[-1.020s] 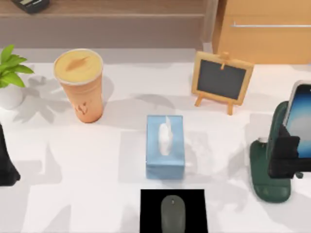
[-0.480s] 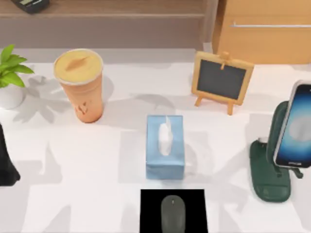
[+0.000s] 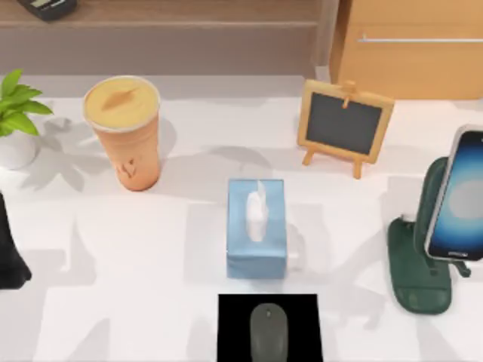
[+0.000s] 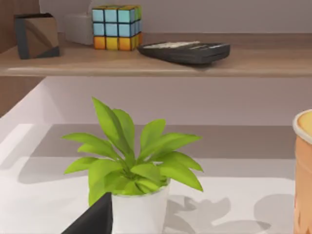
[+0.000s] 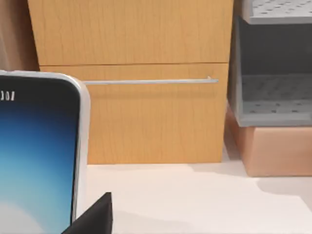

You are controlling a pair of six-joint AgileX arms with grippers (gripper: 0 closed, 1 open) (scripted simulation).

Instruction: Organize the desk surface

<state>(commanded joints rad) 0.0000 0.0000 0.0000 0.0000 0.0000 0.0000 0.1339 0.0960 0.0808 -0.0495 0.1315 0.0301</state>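
The white desk surface (image 3: 136, 249) carries a blue tissue box (image 3: 256, 226) in the middle. In front of the box a grey mouse (image 3: 269, 332) lies on a black mat (image 3: 234, 324). An orange cup (image 3: 124, 132) and a potted plant (image 3: 15, 113) stand at the back left, a small chalkboard easel (image 3: 345, 124) at the back right. At the right edge a phone (image 3: 458, 192) leans upright in a dark green stand (image 3: 415, 264). My left arm (image 3: 9, 253) is parked at the left edge. A black tip of my right gripper (image 5: 95, 217) sits just beside the phone (image 5: 36, 156).
A tan wooden cabinet (image 3: 411, 45) with a metal handle stands behind the desk at the right, with a grey rack (image 5: 273, 63) beside it. A shelf (image 4: 146, 61) along the back holds a colour cube (image 4: 117, 27) and a calculator (image 4: 187, 50).
My right gripper, which was at the phone on its stand one second ago, has drawn back out of the top view. The phone stays upright in the stand.
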